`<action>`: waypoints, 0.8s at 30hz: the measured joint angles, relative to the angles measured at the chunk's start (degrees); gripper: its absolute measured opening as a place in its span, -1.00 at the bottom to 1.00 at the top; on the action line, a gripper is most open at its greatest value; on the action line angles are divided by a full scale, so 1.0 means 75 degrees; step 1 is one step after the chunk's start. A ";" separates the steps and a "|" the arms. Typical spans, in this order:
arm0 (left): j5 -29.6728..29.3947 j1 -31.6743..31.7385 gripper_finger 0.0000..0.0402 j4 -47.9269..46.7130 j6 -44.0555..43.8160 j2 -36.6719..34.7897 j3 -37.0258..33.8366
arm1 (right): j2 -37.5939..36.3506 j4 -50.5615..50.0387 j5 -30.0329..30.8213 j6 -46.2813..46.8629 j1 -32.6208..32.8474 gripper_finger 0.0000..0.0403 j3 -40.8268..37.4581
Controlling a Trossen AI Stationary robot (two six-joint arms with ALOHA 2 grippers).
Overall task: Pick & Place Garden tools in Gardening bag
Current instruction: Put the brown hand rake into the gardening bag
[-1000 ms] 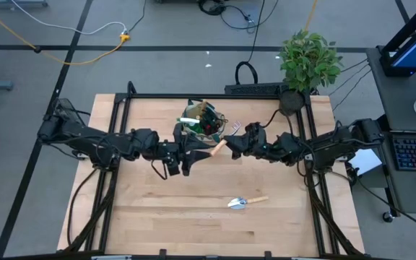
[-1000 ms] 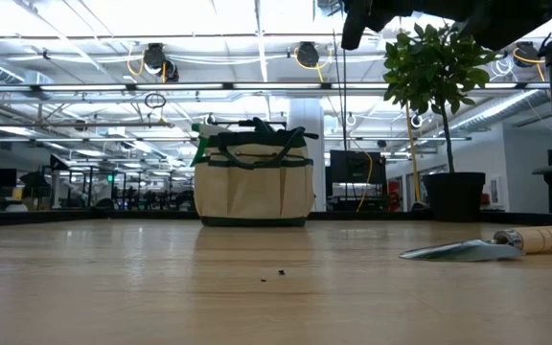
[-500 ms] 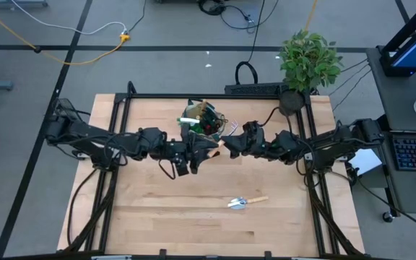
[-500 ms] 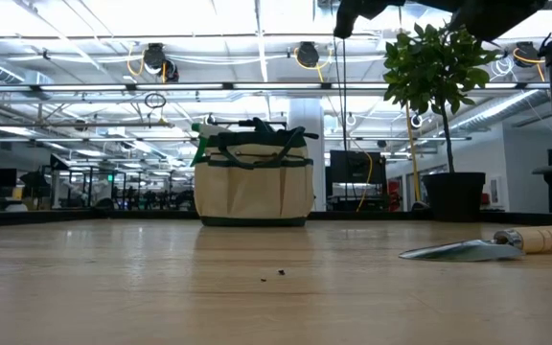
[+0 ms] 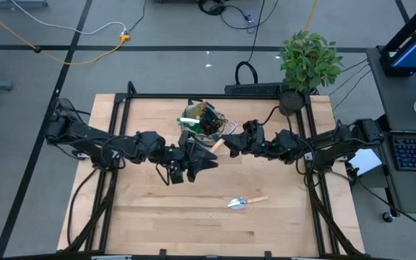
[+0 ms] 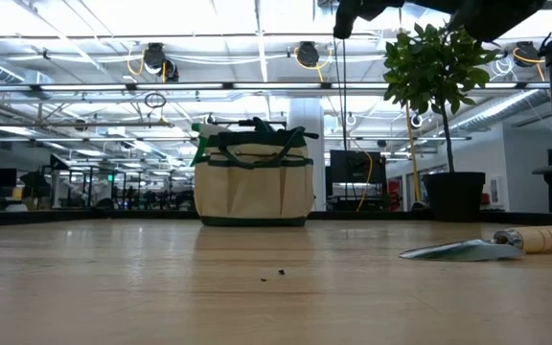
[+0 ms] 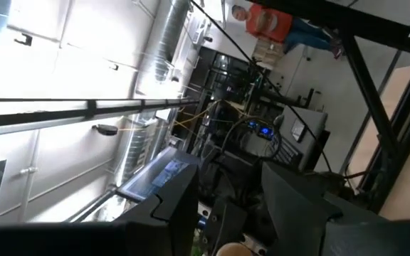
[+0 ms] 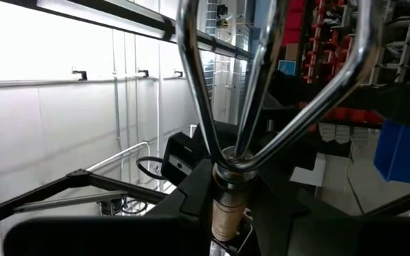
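The beige gardening bag with green trim stands at the table's far middle, with several tools in it; it also shows in the low view. My right gripper is just to the right of the bag, shut on a hand rake with a wooden handle. My left gripper is open, tipped upward, and just to the near side of the rake's handle end. A trowel lies flat on the table toward the near side, and it shows in the low view. My right gripper pinches the rake's wooden handle just behind its metal collar between its two fingers. The rake lies slantwise across the fingers, and its three metal tines stick out to one side of them. The rake is lifted clear of the table, beside the bag.
A potted green plant stands at the table's far right corner, and it shows in the low view. Bare wooden table lies to the near left. A black frame rims the table.
My left gripper has drawn back from the rake's handle toward the table's near edge. My right gripper has kept the rake beside the bag and barely moved.
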 joint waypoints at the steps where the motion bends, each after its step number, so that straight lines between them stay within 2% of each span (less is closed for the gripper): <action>1: 0.0005 0.0021 -0.20 0.0000 -0.0008 0.0000 0.0000 | 0.0000 0.0000 -0.0011 0.0033 0.0003 -0.71 0.0000; 15: 0.0423 0.0274 -0.20 0.0006 0.0190 0.0000 0.0000 | 0.0000 -0.0024 -0.0031 0.0374 0.0012 -0.71 0.0028; 24: 0.0740 0.0434 -0.20 0.0131 0.0160 0.0000 0.0000 | 0.0483 -0.0359 -0.0787 0.0457 0.0003 -0.71 0.0923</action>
